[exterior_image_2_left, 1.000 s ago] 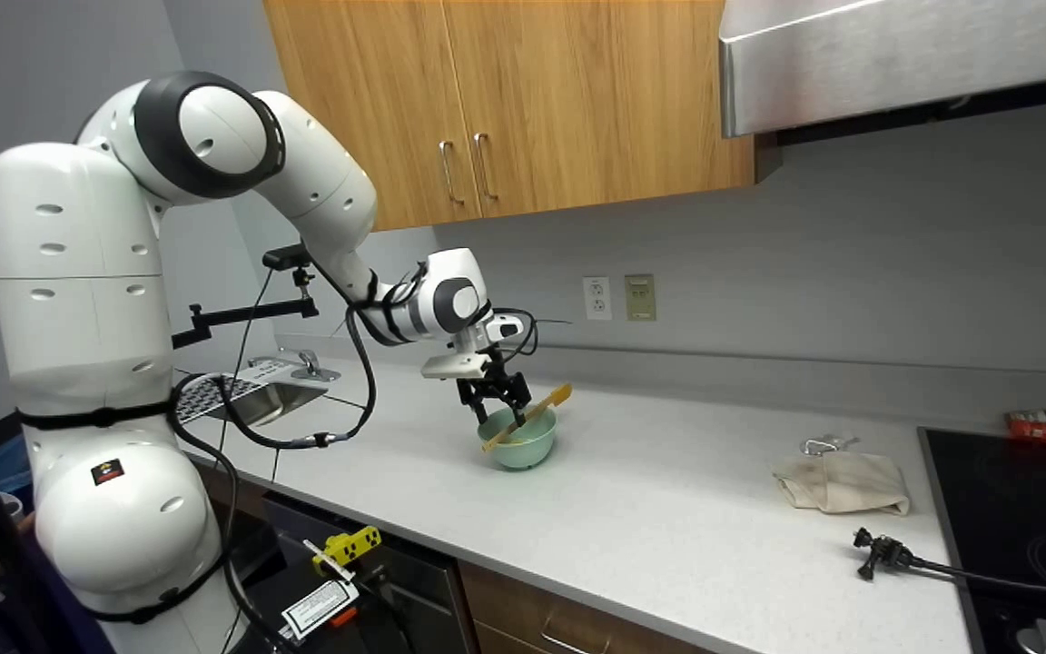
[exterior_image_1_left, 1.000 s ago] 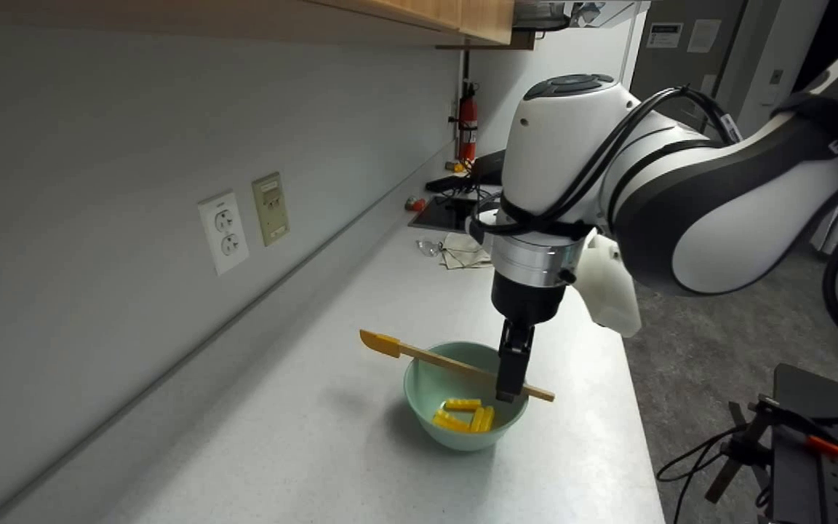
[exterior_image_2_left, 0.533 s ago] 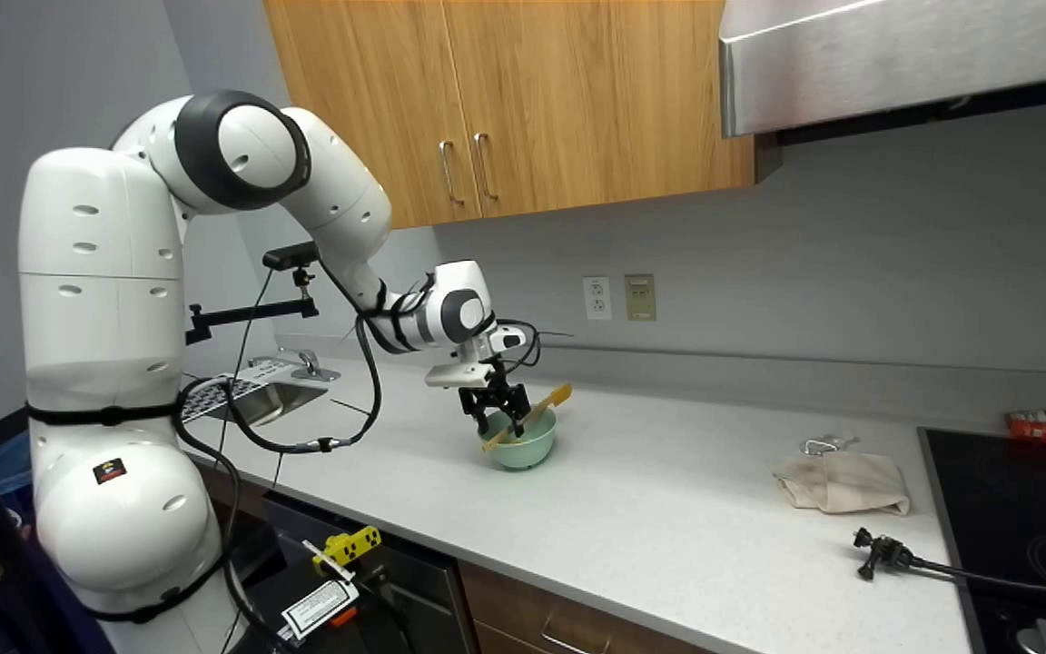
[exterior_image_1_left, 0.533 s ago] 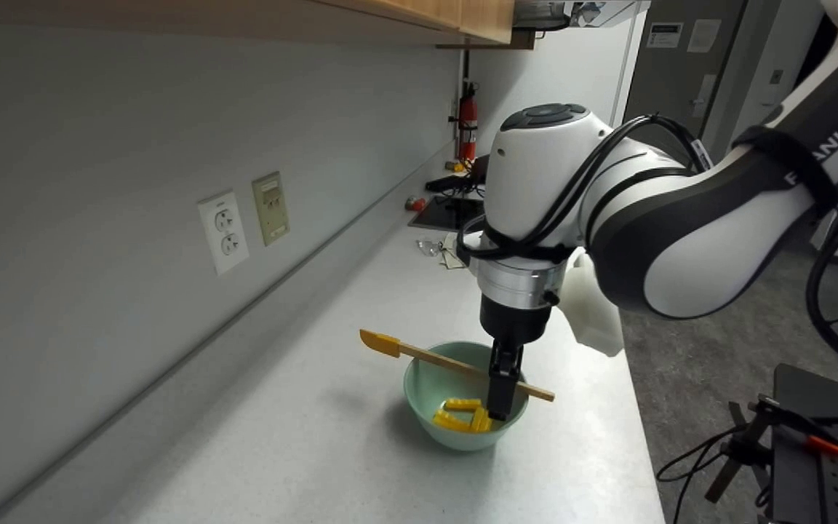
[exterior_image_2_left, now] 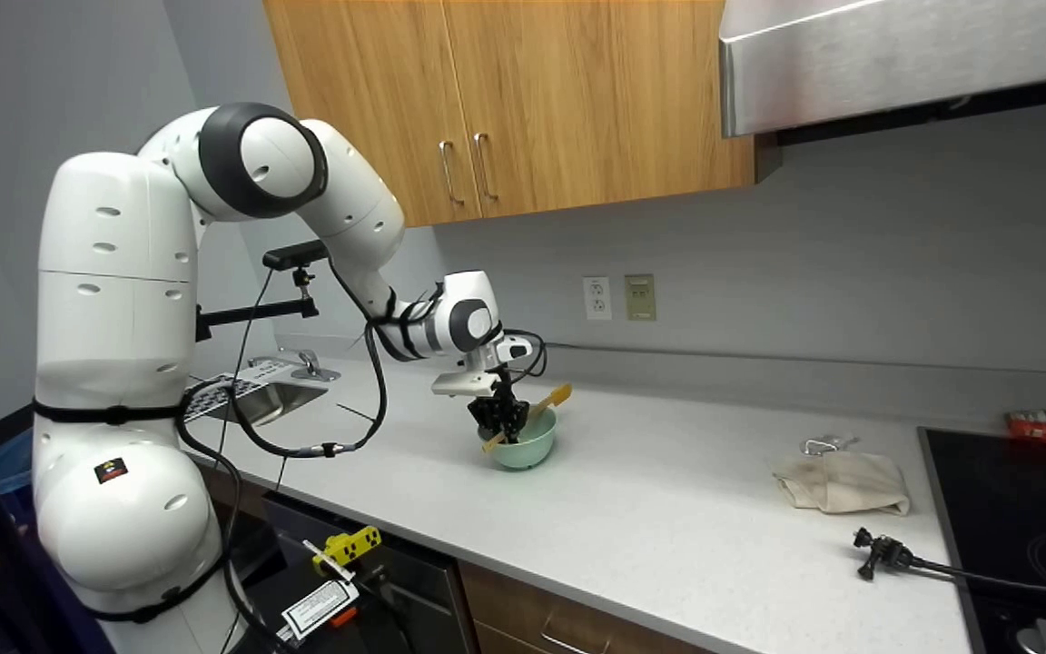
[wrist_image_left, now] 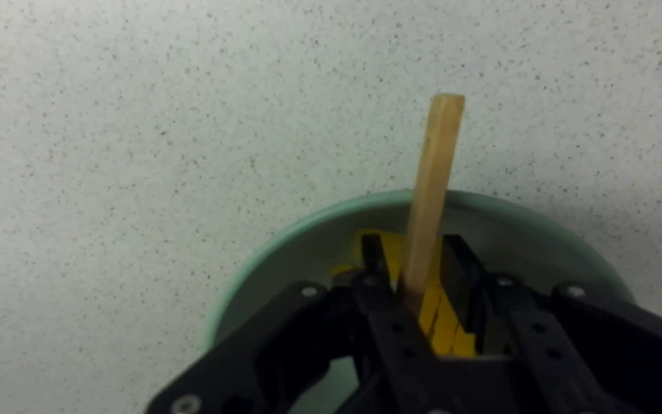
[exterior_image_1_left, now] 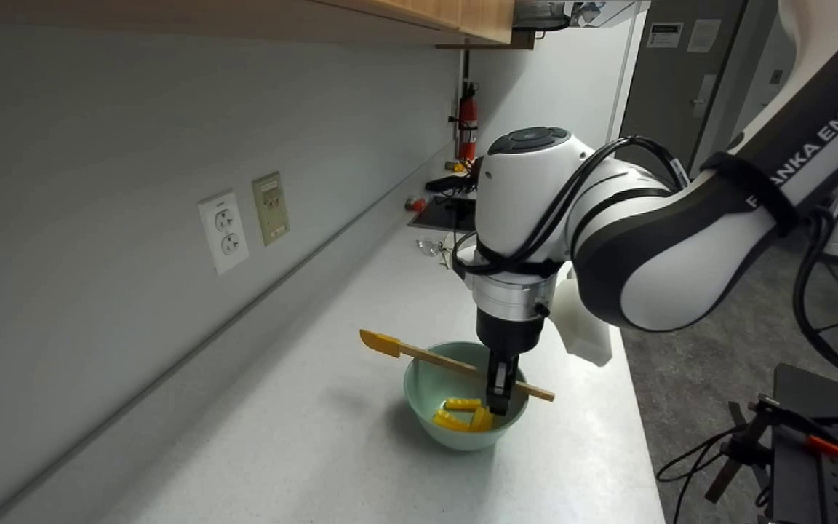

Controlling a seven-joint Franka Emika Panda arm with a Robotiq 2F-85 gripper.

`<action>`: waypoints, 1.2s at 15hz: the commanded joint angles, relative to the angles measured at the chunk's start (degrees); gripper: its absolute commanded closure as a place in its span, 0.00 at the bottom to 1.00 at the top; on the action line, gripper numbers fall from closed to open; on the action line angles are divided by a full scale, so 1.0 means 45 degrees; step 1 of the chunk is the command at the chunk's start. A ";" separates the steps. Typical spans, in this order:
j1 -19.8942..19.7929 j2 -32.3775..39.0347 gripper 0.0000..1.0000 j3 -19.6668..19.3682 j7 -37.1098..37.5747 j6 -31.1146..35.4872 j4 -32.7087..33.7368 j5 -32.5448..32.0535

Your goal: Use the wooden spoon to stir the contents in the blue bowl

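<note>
Judged at grasp step: the pincer [wrist_image_left: 413, 244] straddles the wooden spoon [wrist_image_left: 428, 198], fairly narrow but gaps showing, the spoon lying across the blue bowl [exterior_image_1_left: 423, 389] above its yellow contents [exterior_image_1_left: 451, 421]; next calls for closing squarely, then lifting.

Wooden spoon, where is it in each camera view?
In an exterior view: spoon below centre, slanting down rightward.
In an exterior view: spoon just below centre, slanting up rightward.
Wrist view: spoon right of centre, only partly visible.
Shared landmark: blue bowl, in all three.
</note>
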 commanded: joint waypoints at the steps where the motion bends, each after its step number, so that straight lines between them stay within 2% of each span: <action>1: 0.0365 0.0061 0.98 -0.0326 0.0055 -0.0301 0.0280 0.0025; 9: 0.0745 -0.0566 0.98 -0.0515 0.0339 -0.0082 -0.0228 -0.0313; 15: 0.1035 -0.2226 0.98 -0.0545 0.0619 -0.0346 -0.1115 -0.1135; 18: 0.0915 -0.3080 0.98 -0.0443 0.0891 -0.0826 -0.1705 -0.1719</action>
